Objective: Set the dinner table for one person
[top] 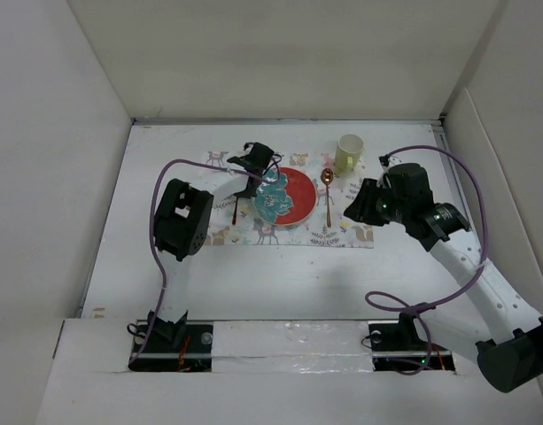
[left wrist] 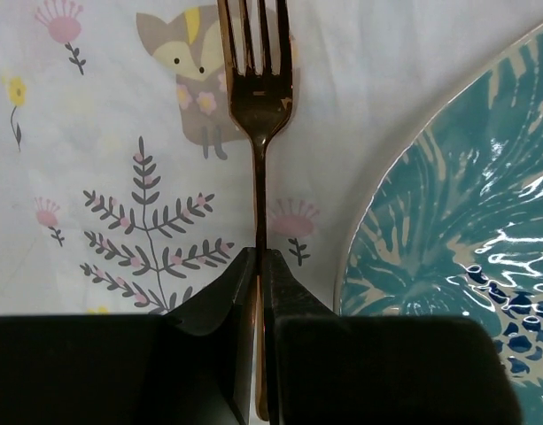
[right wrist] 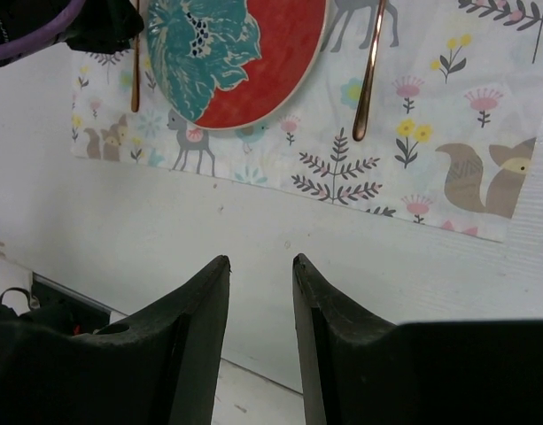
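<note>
Left hand [left wrist: 259,266]: I am pinching the fork [left wrist: 258,106], its tine tips cut off.
Right hand [right wrist: 260,274]: I am holding it apart, empty.

Red plate [top: 298,202] with teal floral print, copper fork [left wrist: 258,106] and spoon [top: 328,200], pale-yellow mug [top: 348,153], woodland-print placemat [top: 342,235], white dinner table [top: 253,285]

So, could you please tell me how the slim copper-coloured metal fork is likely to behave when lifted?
The copper-coloured metal fork is probably stiff: its narrow handle runs straight out of the shut left gripper. Its glossy finish suggests it could slip in that grip. Pinched far from its tines, it may pivot head-down.
</note>
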{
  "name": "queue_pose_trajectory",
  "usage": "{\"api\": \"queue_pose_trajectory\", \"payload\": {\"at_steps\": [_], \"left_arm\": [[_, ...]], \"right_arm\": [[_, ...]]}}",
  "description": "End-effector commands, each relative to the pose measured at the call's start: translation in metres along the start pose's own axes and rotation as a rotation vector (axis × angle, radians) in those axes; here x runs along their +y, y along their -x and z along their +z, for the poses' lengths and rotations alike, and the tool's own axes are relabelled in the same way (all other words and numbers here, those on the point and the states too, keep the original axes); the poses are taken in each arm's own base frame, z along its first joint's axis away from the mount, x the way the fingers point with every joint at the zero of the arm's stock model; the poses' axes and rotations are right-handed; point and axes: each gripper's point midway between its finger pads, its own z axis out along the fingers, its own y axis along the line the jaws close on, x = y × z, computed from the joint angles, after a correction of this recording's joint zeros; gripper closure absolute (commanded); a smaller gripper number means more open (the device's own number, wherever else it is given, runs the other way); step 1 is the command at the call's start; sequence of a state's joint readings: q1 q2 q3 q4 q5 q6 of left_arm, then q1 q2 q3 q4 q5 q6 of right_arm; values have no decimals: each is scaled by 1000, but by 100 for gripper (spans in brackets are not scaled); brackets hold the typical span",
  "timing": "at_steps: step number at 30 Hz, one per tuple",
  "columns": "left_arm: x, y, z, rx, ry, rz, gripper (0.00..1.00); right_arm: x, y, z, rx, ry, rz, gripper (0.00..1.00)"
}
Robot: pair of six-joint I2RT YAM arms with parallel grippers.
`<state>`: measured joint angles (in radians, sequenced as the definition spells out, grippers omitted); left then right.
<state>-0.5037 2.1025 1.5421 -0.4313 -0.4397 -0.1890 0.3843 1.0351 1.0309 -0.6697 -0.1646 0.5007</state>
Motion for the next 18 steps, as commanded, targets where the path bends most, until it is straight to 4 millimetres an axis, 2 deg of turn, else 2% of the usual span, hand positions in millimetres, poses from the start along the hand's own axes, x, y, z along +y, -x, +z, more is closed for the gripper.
{"api": "queue_pose_trajectory", "payload": {"at_steps": [1,2,3,6,11,14,15,16,17,18], "left_arm": [[3,14,-4,-5,-36,-63,100],[3,14,-5,-7,-39,-72,99],[8,16,-5,-11,-31,-88,92],[12,19,-8,-17,-13,-89,79],[18,26,-20,-29,-10,-108,68],[23,40,-41,-73,-34,-150,57],[27,53,-58,-112,-55,-180,49],[29,58,-68,-132,-69,-195,45],[31,65,-79,-152,-83,-214,42],[36,79,-103,-201,-122,-247,40]], "right_arm": [[0,6,-2,-20,-2,-20,60],[-1,6,-3,-20,-2,-20,60],[-4,7,-2,-21,-10,-14,60],[-3,7,-3,-21,-8,-16,59],[1,12,-7,-31,1,-26,59],[4,17,-11,-44,3,-31,59],[6,21,-14,-56,7,-33,60],[7,23,-16,-62,7,-31,63],[9,25,-18,-68,12,-35,74],[11,27,-20,-76,20,-34,82]]}}
